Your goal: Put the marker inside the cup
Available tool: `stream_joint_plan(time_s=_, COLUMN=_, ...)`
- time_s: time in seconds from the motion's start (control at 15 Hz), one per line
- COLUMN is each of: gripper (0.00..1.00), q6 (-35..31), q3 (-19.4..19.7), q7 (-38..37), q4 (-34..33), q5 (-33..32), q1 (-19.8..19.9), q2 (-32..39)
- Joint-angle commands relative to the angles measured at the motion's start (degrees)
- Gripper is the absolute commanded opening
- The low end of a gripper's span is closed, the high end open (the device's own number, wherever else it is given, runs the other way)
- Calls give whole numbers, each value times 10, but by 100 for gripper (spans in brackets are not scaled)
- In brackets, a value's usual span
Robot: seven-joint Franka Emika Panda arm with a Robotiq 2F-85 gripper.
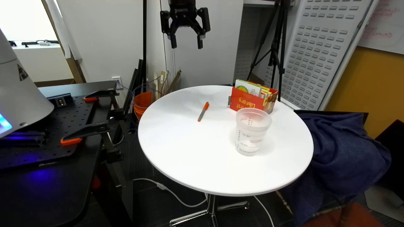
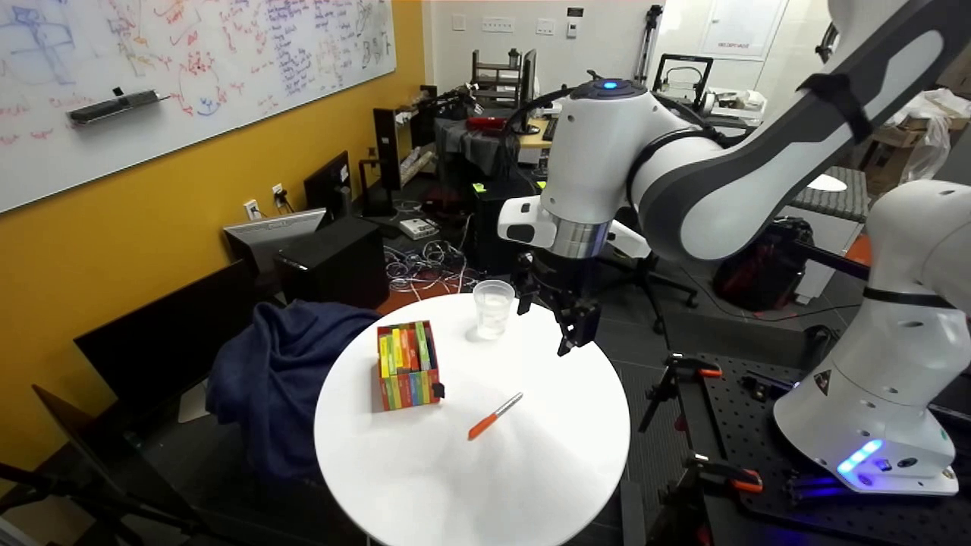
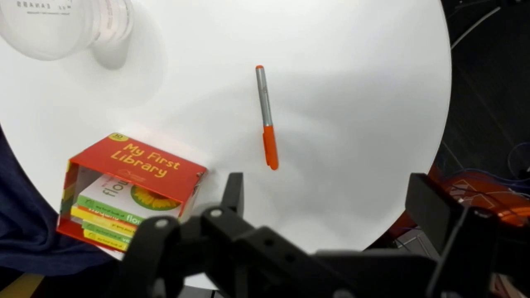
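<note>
In an exterior view the top edge of the frame cuts through the body of the gripper [image 1: 187, 44]; it is spread wide and holds nothing. In the wrist view the cup [image 3: 62, 29] is cut off at the corner, and the gripper hides part of the box [image 3: 140, 159] and its books [image 3: 112, 198].

The marker [image 3: 265, 118] lies whole in view on the table [image 3: 352, 103], below the gripper and ahead of the gap, nearer the box side. Its long axis runs away from the gripper, nearly square to the spread: orange cap toward the gripper, grey barrel away. The cup stands upright, farther from the gripper than the marker.

Writing: the box reads "My First Library"; one book cover begins "flo", the rest hidden. Cup print runs reversed in the wrist view, too small to read surely; a mark on the marker's barrel is illegible.
</note>
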State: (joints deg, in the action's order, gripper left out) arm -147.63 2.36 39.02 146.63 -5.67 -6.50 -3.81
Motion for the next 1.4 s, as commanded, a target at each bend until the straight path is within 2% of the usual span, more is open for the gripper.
stream_joint_plan(time_s=0.0, gripper=100, q6=-51, q3=-5, q7=66, q4=-39, q5=19, q1=21, q2=72)
stream_joint_plan(time_s=0.33, gripper=100, q6=-84, q3=-38, q7=153, q4=-85, q5=73, q1=58, q2=151)
stream_joint_plan(time_s=0.67, gripper=100, q6=-77, q3=-85, q7=214, q4=-129, q5=124, q1=105, q2=219)
stream_joint_plan(time_s=1.07, gripper=100, q6=-57, q3=-112, q7=210, q4=-172, q5=121, q1=145, q2=287)
stream_joint_plan(time_s=1.13, gripper=100, q6=-45, q3=-112, q7=206, q4=-178, q5=116, q1=148, q2=294)
stream_joint_plan(time_s=1.2, gripper=100, q6=-67, q3=-108, q7=190, q4=-154, q5=105, q1=139, q2=276)
stream_joint_plan(time_s=1.33, gripper=100, q6=-64, q3=-110, q7=190, q4=-163, q5=104, q1=145, q2=291)
